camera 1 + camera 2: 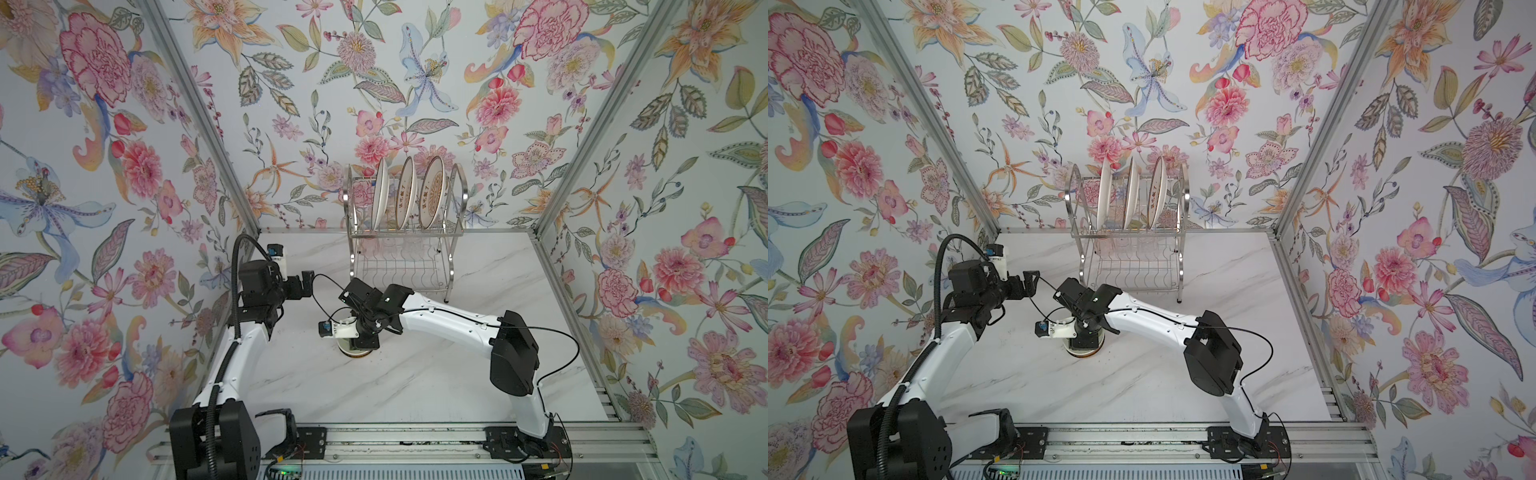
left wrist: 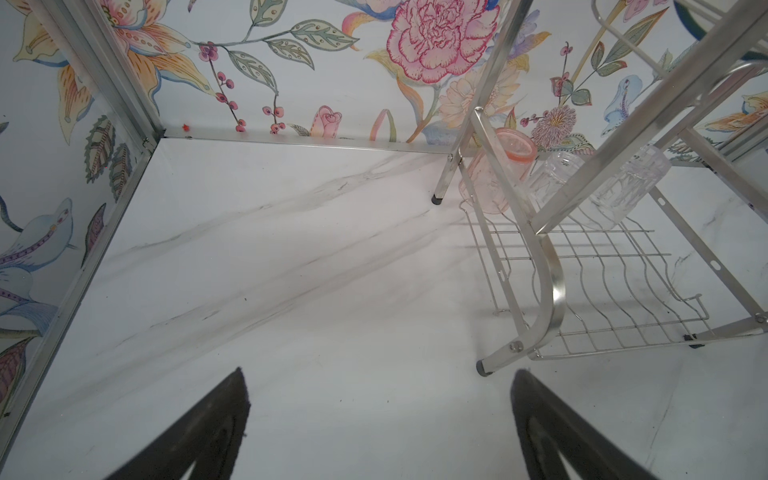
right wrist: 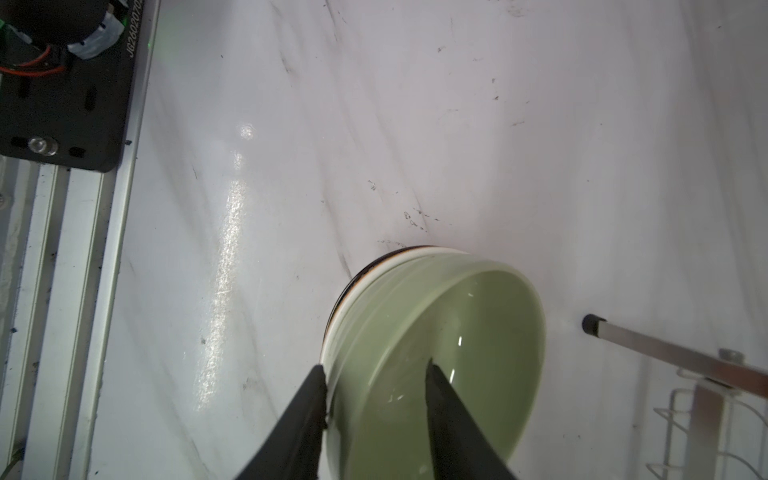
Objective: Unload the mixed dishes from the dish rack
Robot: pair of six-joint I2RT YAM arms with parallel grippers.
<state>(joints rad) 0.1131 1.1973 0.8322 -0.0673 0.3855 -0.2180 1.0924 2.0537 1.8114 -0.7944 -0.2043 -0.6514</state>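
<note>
Green bowl (image 3: 457, 332) sits stacked on another dish in front of the dish rack (image 1: 405, 232).
My right gripper (image 3: 375, 365) straddles its rim, and I can't tell if it's gripping. The left gripper (image 2: 380, 370) gapes wide and empty beside the rack's front leg. Plates (image 1: 405, 193) and cups (image 2: 498, 174) remain racked.

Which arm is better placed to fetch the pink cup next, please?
Left: the left gripper, open, faces the dish rack and pink cup; the right gripper straddles the rim of the green bowl.

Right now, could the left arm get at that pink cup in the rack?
Probably not straight on. The left gripper is open, facing the dish rack side-on, but its frame bars cross before the pink cup. It would likely need to come round the front.
</note>
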